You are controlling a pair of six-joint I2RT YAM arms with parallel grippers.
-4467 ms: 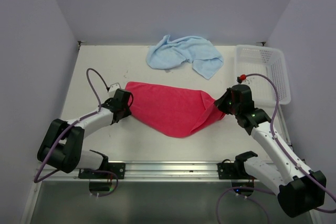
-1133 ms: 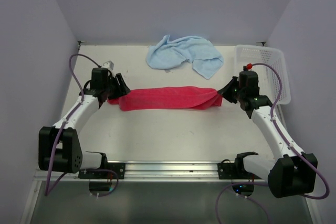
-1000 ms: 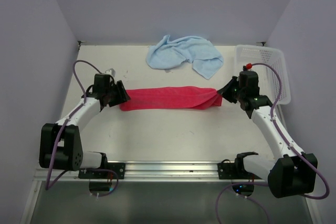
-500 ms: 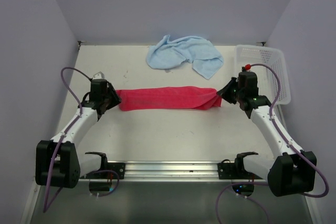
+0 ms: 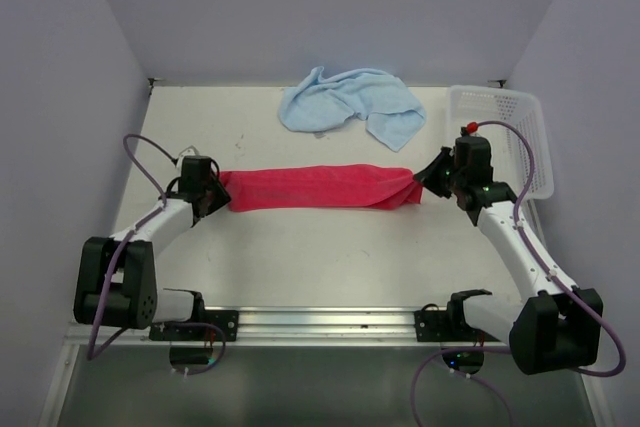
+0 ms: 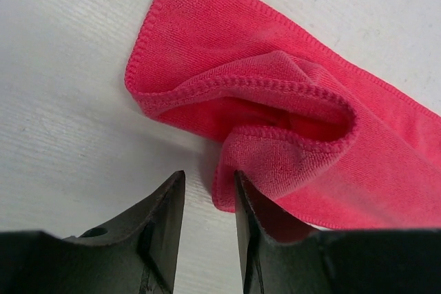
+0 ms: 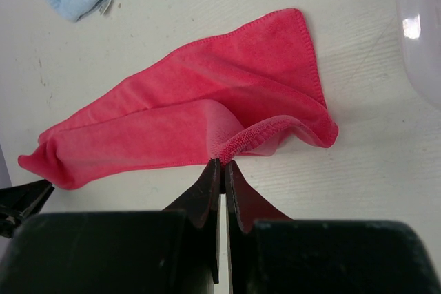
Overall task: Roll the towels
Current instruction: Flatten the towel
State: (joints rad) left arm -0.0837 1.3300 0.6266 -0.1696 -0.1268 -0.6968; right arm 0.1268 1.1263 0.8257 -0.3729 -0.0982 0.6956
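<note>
Overhead, the right tool (image 5: 429,179) hides its pinch on the red towel (image 5: 310,187).

The red towel (image 5: 315,187) is now lying as a narrow strip across the table's middle instead of hanging spread. The left gripper (image 5: 213,192), having released its left end, is narrowing its jaws and easing toward the near edge.

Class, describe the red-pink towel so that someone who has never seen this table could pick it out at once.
Start at the white tabletop. Across its middle lies the red-pink terry-cloth towel, folded into a long narrow band running left to right. The only other cloth, the light blue terry-cloth towel behind it, is a crumpled heap.
</note>
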